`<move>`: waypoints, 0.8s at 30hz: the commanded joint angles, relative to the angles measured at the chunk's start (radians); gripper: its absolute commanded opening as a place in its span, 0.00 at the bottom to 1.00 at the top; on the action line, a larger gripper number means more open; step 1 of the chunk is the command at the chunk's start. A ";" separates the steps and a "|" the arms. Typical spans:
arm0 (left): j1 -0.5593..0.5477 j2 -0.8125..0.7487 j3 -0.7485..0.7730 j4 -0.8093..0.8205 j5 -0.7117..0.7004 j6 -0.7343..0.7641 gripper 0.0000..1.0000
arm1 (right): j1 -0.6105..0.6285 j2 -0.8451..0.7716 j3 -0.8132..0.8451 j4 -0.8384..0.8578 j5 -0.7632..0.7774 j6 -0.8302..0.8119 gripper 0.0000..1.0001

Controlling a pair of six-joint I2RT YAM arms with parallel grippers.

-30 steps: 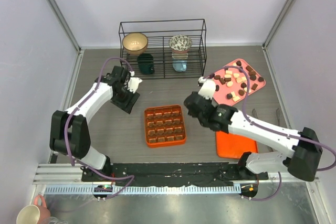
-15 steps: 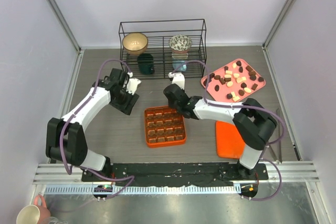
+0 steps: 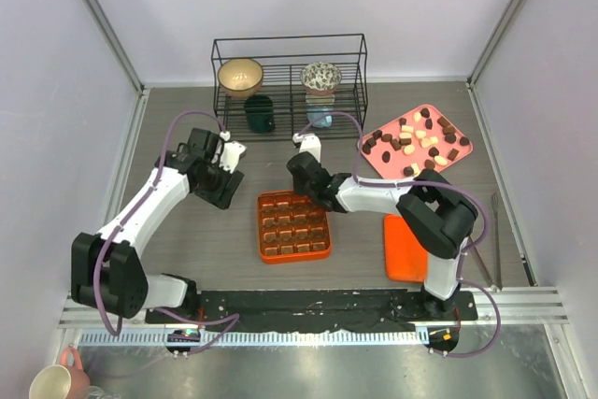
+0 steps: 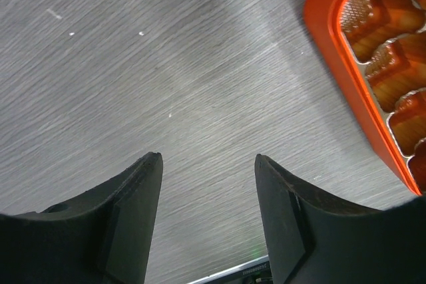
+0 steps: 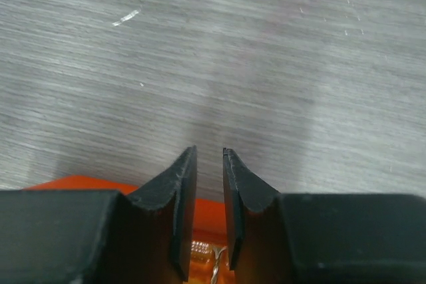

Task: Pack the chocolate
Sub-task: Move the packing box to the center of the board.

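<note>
Left hand (image 4: 208, 157) hangs over bare table, fingers spread wide, nothing between them, and the orange box (image 4: 333, 51) sits off to its right with nothing in its cells. Right hand (image 5: 210, 149) is down low at the box's far rim, fingers pinched to a thin slit, and I see nothing caught in it. The loose chocolate (image 3: 405, 140), dark, tan and cream bits, lies scattered on the pink tray (image 3: 400, 171), well off to my right hand's right.

Small dark brown, tan and cream chocolate pieces (image 3: 405, 140) lie scattered loose across the pink tray (image 3: 456, 160).
</note>
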 commanded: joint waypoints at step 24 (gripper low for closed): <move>0.002 -0.211 -0.022 -0.028 -0.055 -0.023 0.64 | -0.281 -0.216 0.076 -0.375 0.057 -0.097 0.45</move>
